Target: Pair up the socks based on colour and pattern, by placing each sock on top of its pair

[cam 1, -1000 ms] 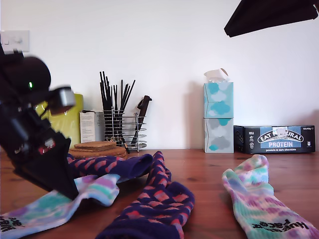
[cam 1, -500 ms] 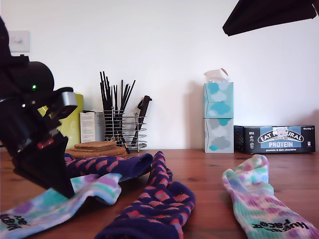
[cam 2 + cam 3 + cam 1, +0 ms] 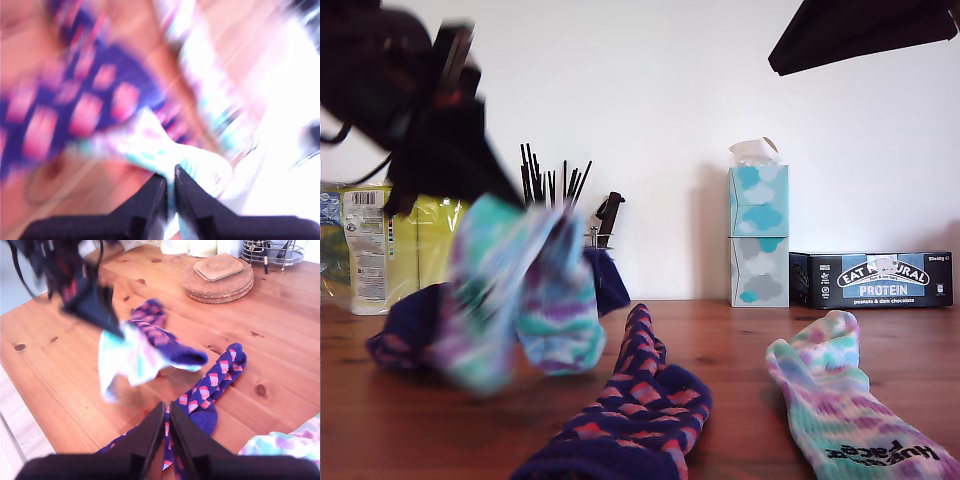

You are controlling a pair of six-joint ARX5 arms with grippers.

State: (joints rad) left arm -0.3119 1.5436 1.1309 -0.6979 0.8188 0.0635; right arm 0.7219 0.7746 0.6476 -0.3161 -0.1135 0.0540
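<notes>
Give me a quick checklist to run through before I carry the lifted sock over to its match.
1. Grip: my first gripper is shut on the tie-dye sock: ok.
2. Sock off the table: it hangs in the air: ok.
3. Matching sock uncovered, at the exterior view's right: ok.
4. Nothing else caught up with the held sock: not ok, a navy patterned sock is caught up with it.
5. My second gripper raised above the table, shut, empty: ok.
</notes>
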